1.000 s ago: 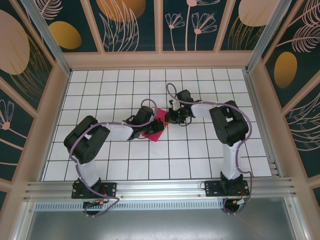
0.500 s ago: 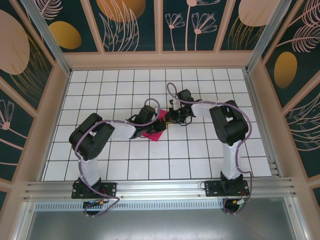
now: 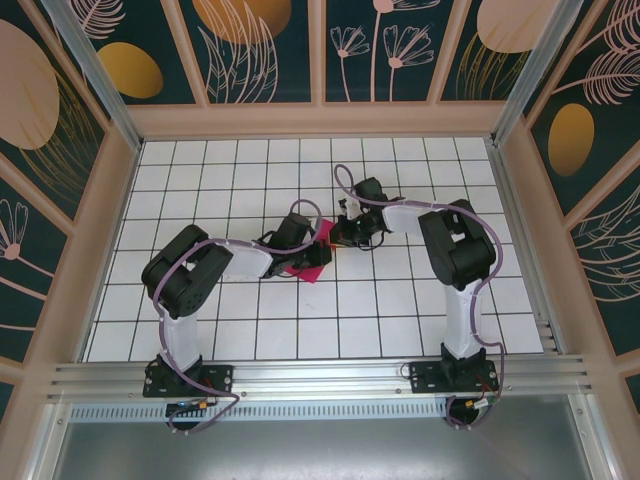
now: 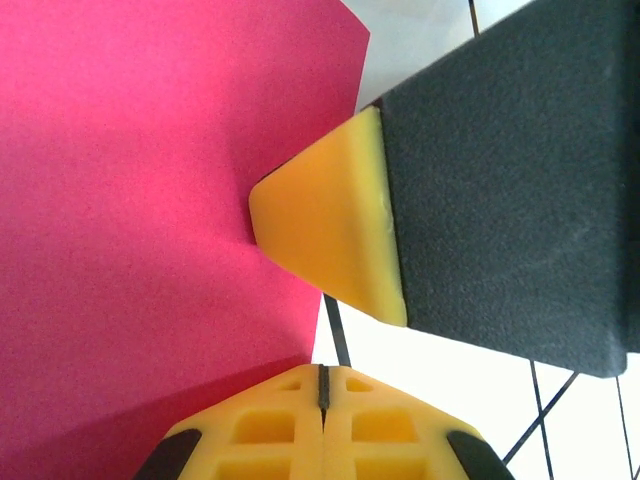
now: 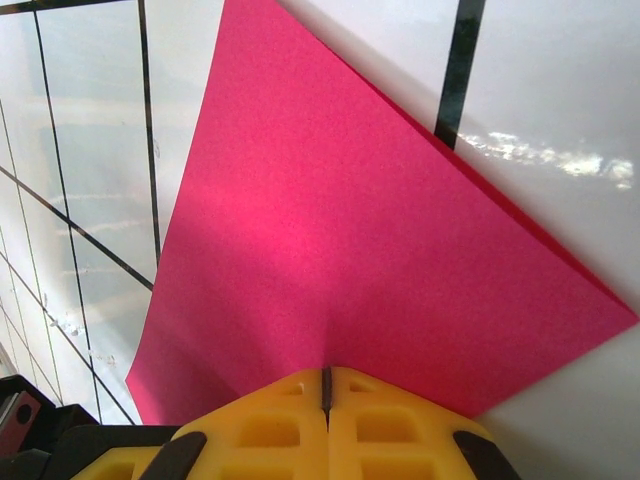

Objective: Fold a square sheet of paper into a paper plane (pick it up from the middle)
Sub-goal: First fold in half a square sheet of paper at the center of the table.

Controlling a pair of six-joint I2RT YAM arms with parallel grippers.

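Magenta-pink and thin, the square sheet of paper (image 3: 311,270) lies near the middle of the white table top with black grid lines (image 3: 400,300). It sits between the tips of the two arms, which partly cover it from above. It is not a flat square. In the right wrist view it shows as a pointed, angled shape lying on the tiles. Along its right-hand edge a thin darker strip of a second layer peeks out from under the top one, and a faint crease runs across the top layer toward the yellow fingers.

The left gripper (image 3: 317,252) reaches in from the left and sits over the sheet's middle. Its two yellow fingers (image 4: 270,430) are pressed together with only a thin seam between them. Their tips are against the paper, where a shallow fold casts a shadow. Whether any paper is nipped in that seam cannot be told.

The right gripper (image 3: 337,237) comes in from the right at the sheet's far right part, close to the left one. Its fingers are likewise closed tight on each other, with their tips meeting the paper. A pinch on the paper cannot be confirmed. In the left wrist view, one of the right gripper's fingertips (image 4: 330,235), a yellow wedge on a black block, rests on the sheet right at its edge, just beside the left gripper's fingers.
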